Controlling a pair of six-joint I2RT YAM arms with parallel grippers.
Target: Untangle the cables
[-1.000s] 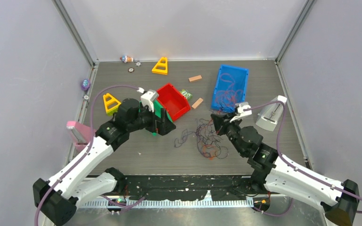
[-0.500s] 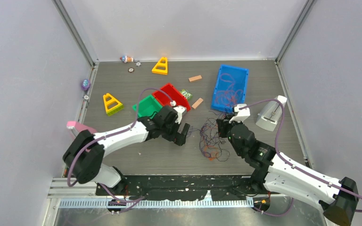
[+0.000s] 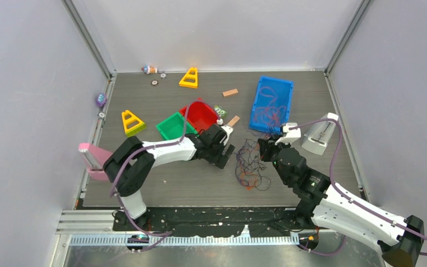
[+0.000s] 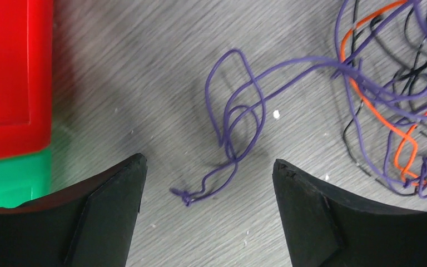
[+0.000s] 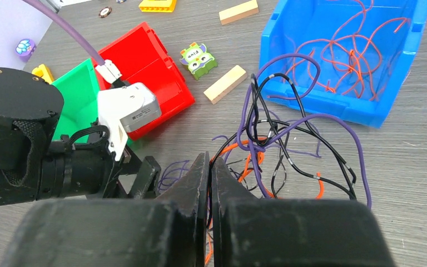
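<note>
Straddling the limp, featherlight purple cable's knotted end (image 4: 184, 194), likeliest hold, left claw (image 4: 209, 161) wide open, right claw (image 5: 210, 158) pinched shut on tangled cables (image 3: 248, 161).

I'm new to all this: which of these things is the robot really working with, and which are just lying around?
Part of the job:
cables in a tangle
left gripper, open over a purple end
right gripper, shut on strands
probably the blue bin, which holds more orange wires

Just lying about:
red bin
green bin
yellow triangles
wooden blocks
owl tile
</note>
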